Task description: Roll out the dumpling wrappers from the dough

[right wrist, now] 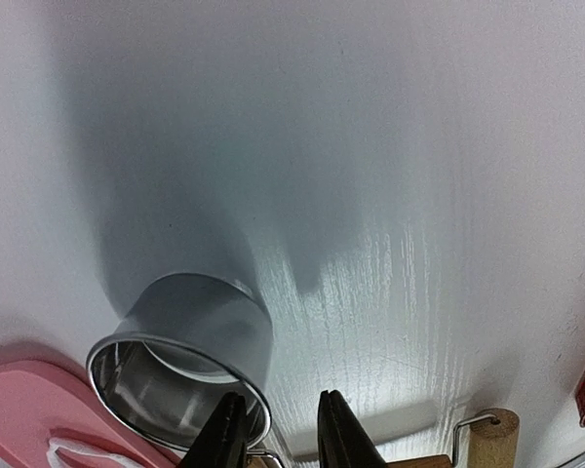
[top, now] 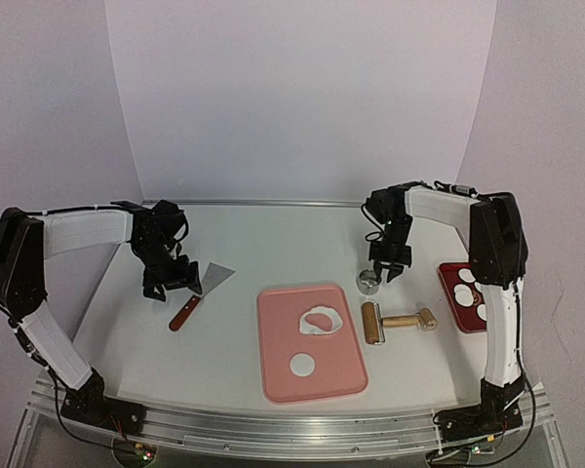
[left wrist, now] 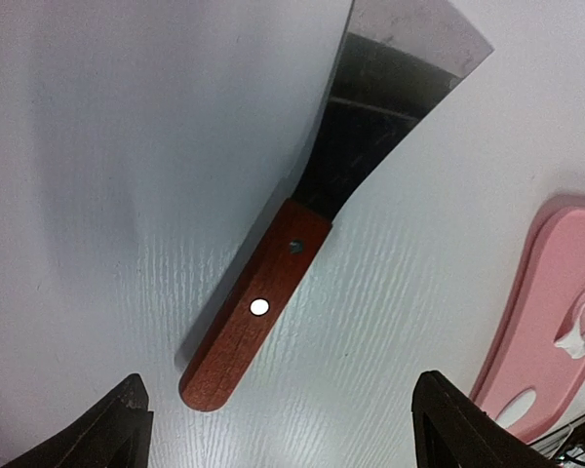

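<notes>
We are finding nothing to read in any of the three views. No words, numbers, labels or brand marks are showing on the scraper (left wrist: 263, 302), the metal ring (right wrist: 200, 317), the pink mat (top: 283, 336), the red tray (top: 448, 281) or the roller (top: 372, 322).

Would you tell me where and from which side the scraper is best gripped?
I'd take the scraper by its wooden handle, coming straight down and pinching across its narrow width: it lies flat on the table, and the thin blade offers no purchase.
</notes>
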`<control>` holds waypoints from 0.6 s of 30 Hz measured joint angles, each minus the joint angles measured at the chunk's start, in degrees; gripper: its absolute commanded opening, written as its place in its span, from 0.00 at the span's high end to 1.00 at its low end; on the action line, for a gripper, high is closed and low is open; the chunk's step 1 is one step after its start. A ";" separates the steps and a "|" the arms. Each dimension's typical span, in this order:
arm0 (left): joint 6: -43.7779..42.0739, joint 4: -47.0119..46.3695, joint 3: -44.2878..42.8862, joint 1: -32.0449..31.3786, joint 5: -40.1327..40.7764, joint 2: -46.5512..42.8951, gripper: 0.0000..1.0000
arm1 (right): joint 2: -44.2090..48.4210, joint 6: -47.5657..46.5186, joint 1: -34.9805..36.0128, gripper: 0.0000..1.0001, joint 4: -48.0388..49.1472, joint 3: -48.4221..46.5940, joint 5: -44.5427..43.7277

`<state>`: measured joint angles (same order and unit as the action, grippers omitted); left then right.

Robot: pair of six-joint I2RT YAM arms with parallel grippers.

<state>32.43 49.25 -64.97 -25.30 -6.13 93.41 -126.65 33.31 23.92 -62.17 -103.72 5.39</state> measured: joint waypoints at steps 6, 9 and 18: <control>-2.00 0.42 0.88 0.00 0.31 2.64 0.13 | 0.55 -0.26 0.00 0.50 -0.09 0.42 -1.01; -2.88 0.34 0.97 0.00 0.84 4.40 0.16 | 2.20 -0.38 0.00 0.49 -0.06 0.63 -1.39; -5.49 -0.85 0.89 0.00 1.64 8.89 0.44 | 13.25 -0.38 0.00 0.48 0.00 1.85 -2.06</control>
<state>26.94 48.40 -64.09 -25.30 -4.49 102.30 -113.40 32.94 23.92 -62.17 -101.87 3.33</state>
